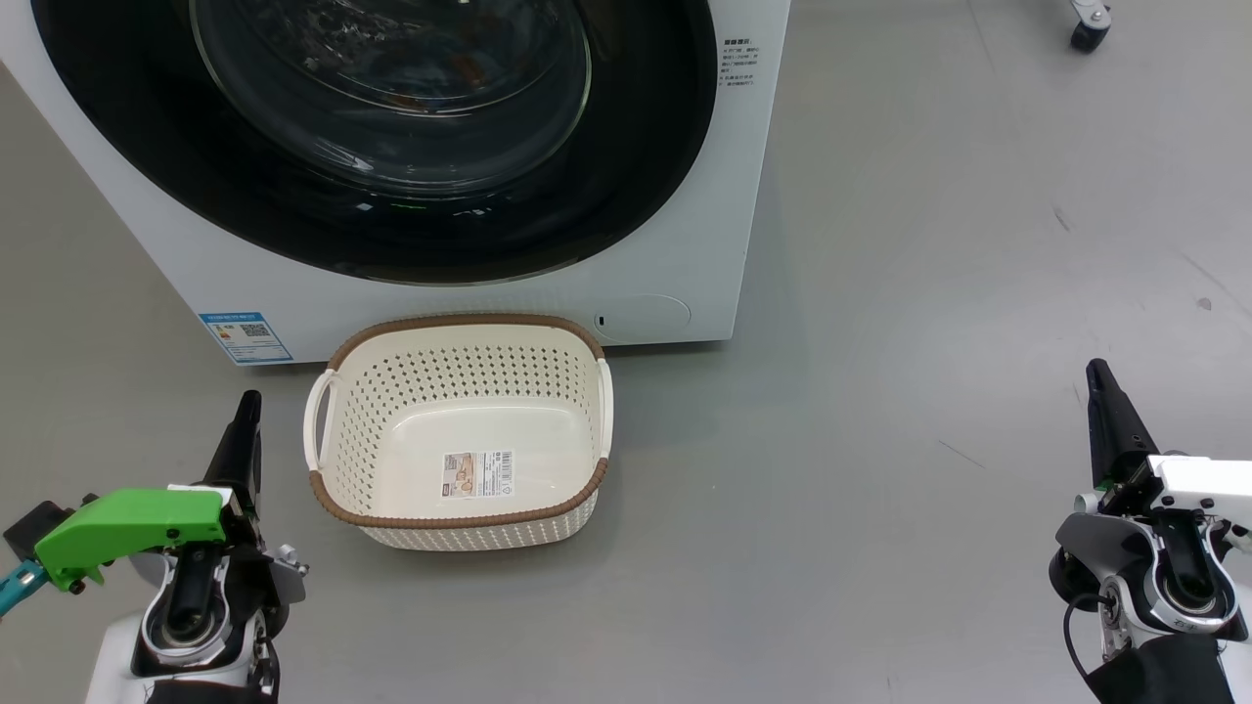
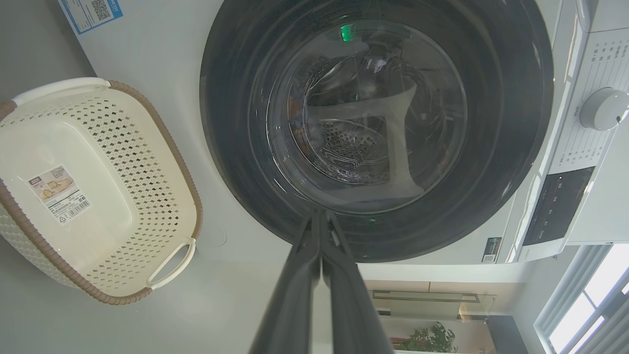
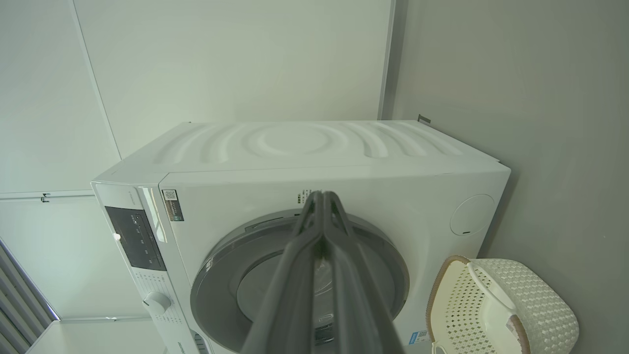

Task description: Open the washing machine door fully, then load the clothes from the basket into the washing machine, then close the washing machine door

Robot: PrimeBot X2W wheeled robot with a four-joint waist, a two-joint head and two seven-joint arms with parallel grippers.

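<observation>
Presently washing machine door, top cut off, blurs its contents; basket at 6 o'clock. Jaws pressed together on left gripper, right gripper.

The white washing machine has a glossy black door, and the cream, hole-dotted basket has a brown woven-look rim.

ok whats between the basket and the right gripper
Only bare grey floor, as the head view shows, lies between the basket and the right gripper.
</observation>
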